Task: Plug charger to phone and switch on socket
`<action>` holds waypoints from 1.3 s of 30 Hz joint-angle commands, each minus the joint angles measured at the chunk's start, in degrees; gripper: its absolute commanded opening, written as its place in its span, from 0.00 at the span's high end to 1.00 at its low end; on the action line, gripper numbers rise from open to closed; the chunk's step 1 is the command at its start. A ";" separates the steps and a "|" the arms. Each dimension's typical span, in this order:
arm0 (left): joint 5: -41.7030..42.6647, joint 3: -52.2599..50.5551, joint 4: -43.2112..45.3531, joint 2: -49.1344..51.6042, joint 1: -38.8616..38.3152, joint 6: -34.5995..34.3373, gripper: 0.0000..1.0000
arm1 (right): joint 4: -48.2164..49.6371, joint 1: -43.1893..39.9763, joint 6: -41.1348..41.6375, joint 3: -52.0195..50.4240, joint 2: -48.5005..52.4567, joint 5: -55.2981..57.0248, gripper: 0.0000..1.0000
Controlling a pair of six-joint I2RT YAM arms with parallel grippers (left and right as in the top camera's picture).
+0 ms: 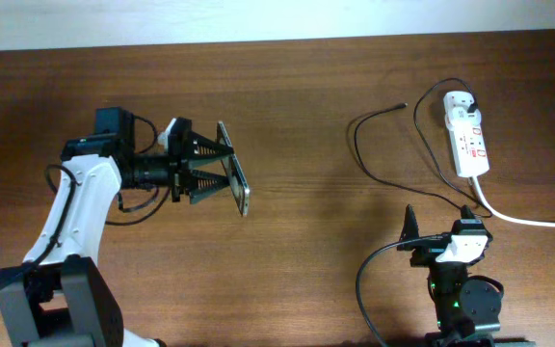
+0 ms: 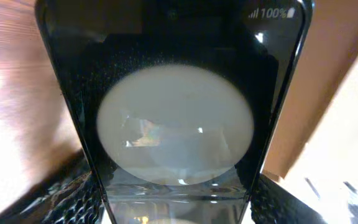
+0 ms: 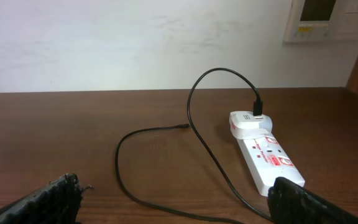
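Note:
My left gripper is shut on the phone, a flat black slab held on edge above the table's left half. In the left wrist view the phone fills the frame between the finger pads, its glossy face showing a pale round reflection. The charger, a thin black cable, loops on the table with its connector tip free; it also shows in the right wrist view. The socket, a white power strip, lies at the far right and shows in the right wrist view. My right gripper is open and empty, short of the cable.
The strip's thick white cord runs off the right edge. A white adapter sits in the strip's far end. A white wall rises behind the table's far edge.

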 commanded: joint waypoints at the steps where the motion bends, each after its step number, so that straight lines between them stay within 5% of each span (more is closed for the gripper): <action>1: 9.77 0.00 -0.09 -0.13 0.35 1.07 0.46 | -0.07 -0.28 0.44 -0.50 -0.39 0.46 0.01; 19: 11.02 0.00 -0.33 -0.13 0.35 -2.40 0.45 | -0.13 -0.28 0.85 -0.50 -0.39 -0.09 0.01; 25: 10.49 0.00 -0.31 -0.13 0.35 -2.38 0.47 | 1.14 -0.28 30.71 -0.50 -0.28 -24.00 0.01; 28: 10.47 0.00 -0.31 -0.13 0.35 -2.38 0.47 | 1.29 -0.28 45.75 -0.50 -0.28 -50.75 0.01; 30: 10.05 0.00 -0.31 -0.13 0.35 -2.38 0.47 | 1.31 -0.28 47.01 -0.50 -0.28 -57.68 0.01; 39: 9.42 0.00 -0.28 -0.13 0.35 -2.38 0.48 | 0.04 -0.28 42.32 1.97 0.17 -57.57 0.01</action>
